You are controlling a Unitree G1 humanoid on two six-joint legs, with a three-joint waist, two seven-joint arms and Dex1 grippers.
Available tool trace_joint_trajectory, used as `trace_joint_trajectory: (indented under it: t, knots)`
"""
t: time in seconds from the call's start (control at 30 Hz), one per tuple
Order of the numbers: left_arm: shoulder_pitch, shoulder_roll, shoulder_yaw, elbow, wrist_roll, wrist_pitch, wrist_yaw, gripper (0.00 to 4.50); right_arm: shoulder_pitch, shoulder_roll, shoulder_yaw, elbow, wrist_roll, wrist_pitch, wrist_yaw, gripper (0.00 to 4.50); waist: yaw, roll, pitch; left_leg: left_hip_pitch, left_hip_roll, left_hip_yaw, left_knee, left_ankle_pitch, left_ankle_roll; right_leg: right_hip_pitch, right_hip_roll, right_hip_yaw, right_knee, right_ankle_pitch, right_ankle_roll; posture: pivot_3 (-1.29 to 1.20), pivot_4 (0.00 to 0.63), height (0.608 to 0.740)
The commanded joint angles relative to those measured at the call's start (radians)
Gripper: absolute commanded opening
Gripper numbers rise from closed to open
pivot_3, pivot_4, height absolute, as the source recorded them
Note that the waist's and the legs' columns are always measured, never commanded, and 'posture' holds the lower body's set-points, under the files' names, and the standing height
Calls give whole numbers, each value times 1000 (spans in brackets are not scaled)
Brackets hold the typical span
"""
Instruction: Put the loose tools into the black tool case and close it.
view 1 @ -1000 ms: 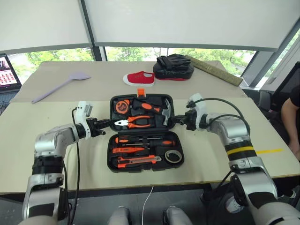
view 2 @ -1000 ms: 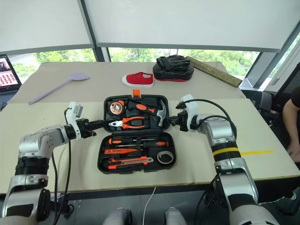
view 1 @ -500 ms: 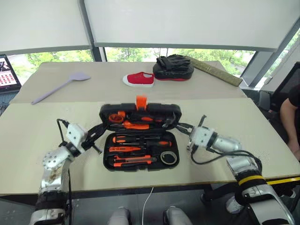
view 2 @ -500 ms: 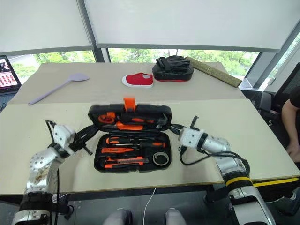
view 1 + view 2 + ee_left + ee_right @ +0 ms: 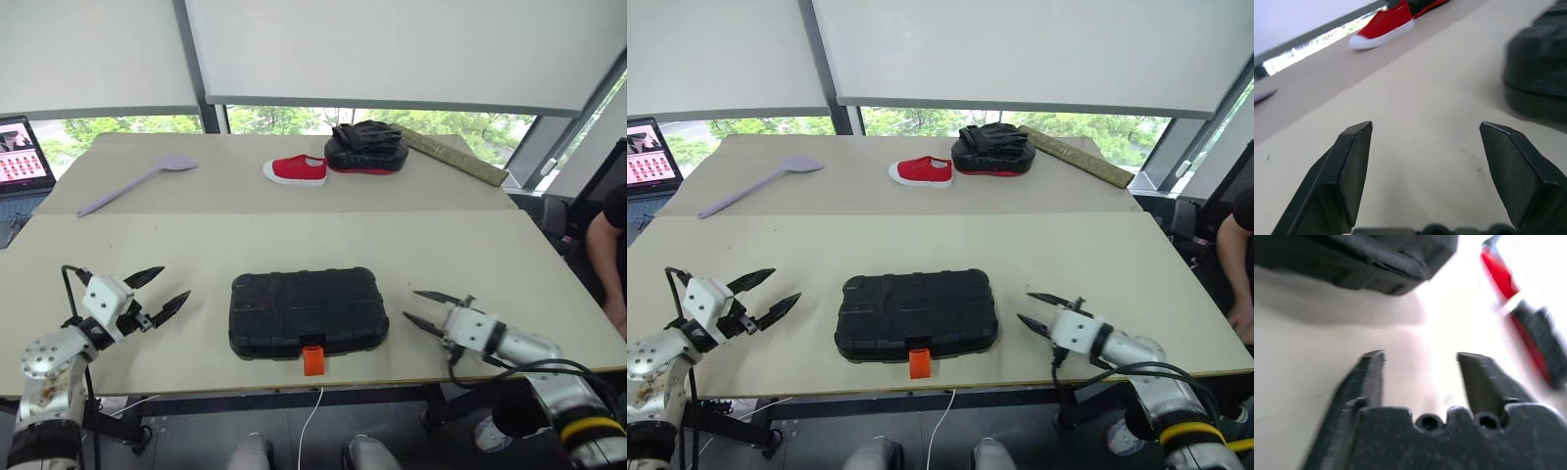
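The black tool case (image 5: 309, 312) lies shut on the near part of the table (image 5: 509, 264), in the middle, with its lid down flat. The orange latch (image 5: 313, 359) stands out at the near edge and seems not pressed home; this cannot be told for sure. No loose tools are seen on the table, so they are judged to be inside the case.

The main risk is that the case is only folded and not locked. If the latch is left hanging, the lid can spring up or open when the case is lifted, and the tools can fall out. A tool lying badly in its slot could also hold the lid slightly raised. The latch sits just at the table's near edge, so a hard push on it could slide the case off.

The left tool (image 5: 157, 294) is held low over the table, left of the case and apart from it, pointing toward it, with its fingers spread wide and empty. The right tool (image 5: 426, 308) is held low on the right side, also apart from the case, with its fingers parted and gripping nothing.
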Motion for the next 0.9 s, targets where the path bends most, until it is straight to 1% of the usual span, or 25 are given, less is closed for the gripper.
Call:
trace_joint_trajectory:
  t: [0.03, 0.07, 0.13, 0.2, 0.23, 0.33, 0.37, 0.47, 0.53, 0.6, 0.67, 0.73, 0.83, 0.9]
  knots:
    - [-173, -11, -65, 37, 24, 93, 13, 2167, 133, -100, -24, -313, 253, 256, 183, 972, 12, 0, 0, 0, 0, 0, 0, 0, 0, 0, 0, 0, 0, 0, 0, 0, 150, 740]
    - [-225, -26, -89, 63, 43, 111, 24, 1717, 160, -116, -8, -381, 269, 322, 202, 563, 11, -1, -1, 0, 0, -1, 1, 0, 0, 0, 1, 0, 0, 0, 0, 0, 150, 740]
    - [-293, -47, -127, 103, 71, 144, 26, 1015, 186, -123, 9, -464, 277, 406, 221, 32, 6, -2, -1, 1, 0, 0, 1, 0, 0, 1, 1, 0, 0, 1, 1, 0, 150, 740]
    - [-384, -70, -195, 188, 126, 172, 6, 189, 169, -89, 56, -520, 254, 476, 226, 0, -1, -3, -2, 1, 0, 0, 2, 0, 0, 0, 2, 2, 0, -1, 6, 0, 150, 740]
    - [-413, -74, -219, 220, 145, 185, -11, 80, 159, -72, 69, -536, 245, 499, 227, 0, -4, -3, -2, 1, 0, 0, 1, 0, 0, 0, 2, 2, 0, -2, 6, 0, 150, 740]
    - [-482, -68, -284, 308, 197, 194, -74, 80, 88, -41, 131, -519, 136, 501, 265, 0, -13, -3, -1, 0, 0, -1, 1, 0, 0, -2, 4, 3, 0, -2, 6, 0, 150, 740]
    - [-497, -67, -293, 333, 198, 208, -98, 80, 58, -12, 139, -493, 107, 500, 248, 0, -15, -3, -1, -1, -1, -1, 1, 0, 0, -3, 4, 3, 0, -2, 6, 0, 150, 740]
    - [-493, -42, -326, 366, 203, 223, -230, 80, -66, 84, 158, -393, 24, 514, 190, 0, -19, -6, 0, -2, -1, -1, 1, -1, 1, -4, 4, 3, 0, -1, 2, 0, 150, 740]
    - [-474, -34, -311, 347, 179, 281, -258, 80, -124, 118, 165, -327, -13, 494, 206, 0, -14, -7, 0, -3, 0, -1, 1, -1, 1, -5, 4, 3, 0, 0, 1, 0, 150, 740]
    - [-454, -32, -287, 314, 146, 347, -276, 80, -159, 128, 175, -276, -54, 455, 226, 0, -14, -7, 0, -3, 0, -1, 1, -1, 1, -5, 4, 3, 0, 0, 1, 0, 150, 740]
    - [-394, -13, -279, 225, 114, 445, -310, 80, -216, 163, 167, -193, -84, 416, 202, 0, -14, -7, 0, -3, -1, 0, 2, -1, 1, -4, 4, 3, 0, 0, 1, 0, 150, 740]
    - [-340, 4, -276, 144, 95, 501, -327, 80, -261, 188, 159, -125, -111, 378, 182, 0, -18, -7, 0, -3, 0, 0, 1, -1, 1, -5, 4, 3, 0, 0, 1, 0, 150, 740]
    - [-248, 18, -239, 27, 54, 574, -302, 80, -343, 229, 148, 8, -147, 318, 156, 0, -17, -7, 0, -2, 0, 0, 1, -1, 1, -4, 4, 3, 1, 0, 1, 0, 150, 740]
    - [-190, 12, -189, -45, 15, 588, -270, 80, -407, 260, 138, 113, -166, 277, 133, 0, -21, -7, 0, -1, 0, 1, 1, -1, 1, -4, 3, 4, 1, 0, 0, 0, 150, 740]
